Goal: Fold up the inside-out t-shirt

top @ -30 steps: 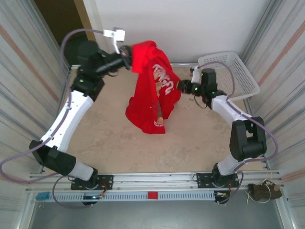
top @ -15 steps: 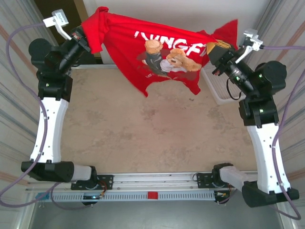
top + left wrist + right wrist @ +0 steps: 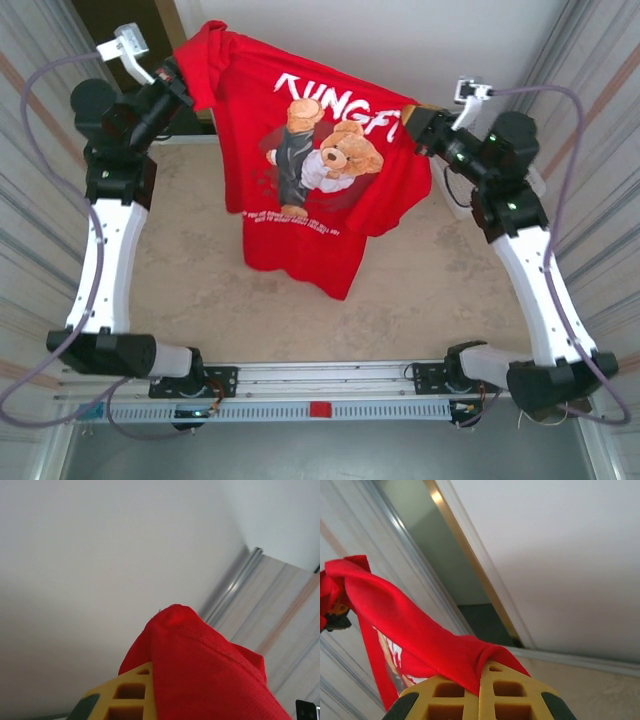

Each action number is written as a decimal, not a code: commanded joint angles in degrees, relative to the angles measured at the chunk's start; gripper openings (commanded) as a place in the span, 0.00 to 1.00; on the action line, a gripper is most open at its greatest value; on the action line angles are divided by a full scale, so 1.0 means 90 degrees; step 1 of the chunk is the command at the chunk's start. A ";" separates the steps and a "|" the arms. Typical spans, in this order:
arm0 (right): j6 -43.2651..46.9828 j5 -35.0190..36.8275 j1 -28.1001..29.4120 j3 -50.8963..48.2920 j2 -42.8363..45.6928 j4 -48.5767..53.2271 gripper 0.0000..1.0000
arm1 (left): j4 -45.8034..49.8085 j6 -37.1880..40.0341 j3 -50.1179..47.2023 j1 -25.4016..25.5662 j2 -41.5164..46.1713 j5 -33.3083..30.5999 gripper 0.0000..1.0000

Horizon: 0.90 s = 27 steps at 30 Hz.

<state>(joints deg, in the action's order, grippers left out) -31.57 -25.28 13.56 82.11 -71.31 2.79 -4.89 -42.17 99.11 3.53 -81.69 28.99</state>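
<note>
The bright red t-shirt (image 3: 300, 230) hangs in the air above the table, stretched between both grippers. Its teddy-bear print (image 3: 325, 160) and white lettering face the top camera, and its lower hem droops towards the table. At the back left my left gripper (image 3: 178, 82) is shut on one upper corner. In the left wrist view red cloth (image 3: 205, 670) covers the gripper (image 3: 150, 692) beside a yellow finger (image 3: 125, 695). My right gripper (image 3: 415, 125) is shut on the other upper corner. In the right wrist view the cloth (image 3: 420, 635) is pinched between that gripper's (image 3: 481, 680) yellow fingers.
The beige table (image 3: 190, 290) lies below the shirt. Corrugated walls (image 3: 30, 250) close in both sides, a white wall stands at the back, and a dark opening (image 3: 110, 30) shows at the back left. The arms' base rail (image 3: 320, 375) runs along the near edge.
Both arms lifted the bunched shirt off the table and spread it wide. Since then the right gripper has moved lower and inward, and the shirt hangs longer with its print facing up.
</note>
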 commanded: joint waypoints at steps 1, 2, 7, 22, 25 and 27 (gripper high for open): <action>-0.0535 0.0037 0.0111 -0.0104 -0.0977 -0.0510 0.00 | 0.0446 0.0552 0.0883 -0.0163 -0.0738 -0.0149 0.05; -0.0570 0.0015 0.0163 -0.0011 -0.1264 -0.0587 0.00 | 0.0572 0.0609 0.1231 -0.0191 -0.0972 -0.0106 0.05; -0.0726 -0.0213 0.0411 0.0984 -0.2749 -0.1016 0.00 | 0.1065 0.0546 0.3475 -0.0223 -0.2045 -0.0075 0.04; -0.1058 0.1405 -0.0401 -0.0359 -0.2517 -0.0325 0.73 | 0.0798 0.2530 -0.0853 0.3485 -0.0135 -0.1287 0.04; -0.1251 0.1618 -0.0998 -0.1362 -0.1664 -0.0177 0.76 | -0.0176 0.2577 -0.2879 0.4702 0.0072 -0.2514 0.05; -0.1061 0.1659 -0.1315 -0.1833 -0.1005 0.0042 0.78 | -0.1109 0.2511 -0.3998 0.5462 0.0004 -0.3219 0.09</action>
<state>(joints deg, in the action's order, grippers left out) -40.56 -14.28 4.03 68.23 -89.34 0.40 -4.05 -23.05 72.99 46.98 -81.47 13.45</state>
